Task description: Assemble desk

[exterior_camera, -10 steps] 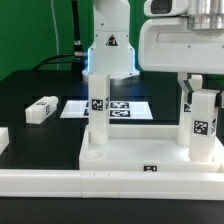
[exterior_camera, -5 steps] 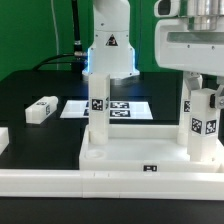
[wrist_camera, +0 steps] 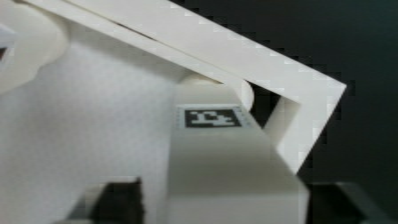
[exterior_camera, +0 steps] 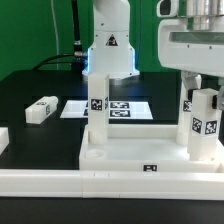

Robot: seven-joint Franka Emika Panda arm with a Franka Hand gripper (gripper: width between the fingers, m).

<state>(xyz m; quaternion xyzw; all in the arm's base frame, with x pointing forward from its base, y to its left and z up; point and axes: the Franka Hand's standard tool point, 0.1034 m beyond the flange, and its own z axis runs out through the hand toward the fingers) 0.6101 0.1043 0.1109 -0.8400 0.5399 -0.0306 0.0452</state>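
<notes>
The white rimmed tabletop point(exterior_camera: 130, 160) lies at the front. One leg point(exterior_camera: 97, 118) stands upright in its corner on the exterior view's left. A second leg point(exterior_camera: 204, 125) stands upright in the corner on the exterior view's right. My gripper point(exterior_camera: 205, 90) is right above this leg and opening around its top. In the wrist view the tagged leg point(wrist_camera: 222, 150) fills the space between my two dark fingers point(wrist_camera: 118, 203), with the gripper point(wrist_camera: 228, 200) around it and the tabletop's rim point(wrist_camera: 231, 60) beyond. A loose leg point(exterior_camera: 42, 108) lies on the black table at the exterior view's left.
The marker board point(exterior_camera: 120, 108) lies flat behind the tabletop. Another white part point(exterior_camera: 3, 140) shows at the exterior view's left edge. The robot's base point(exterior_camera: 108, 50) stands at the back. A white border rail point(exterior_camera: 60, 182) runs along the front.
My gripper has turned in place over the right-hand leg. The leg's tagged faces have turned with it.
</notes>
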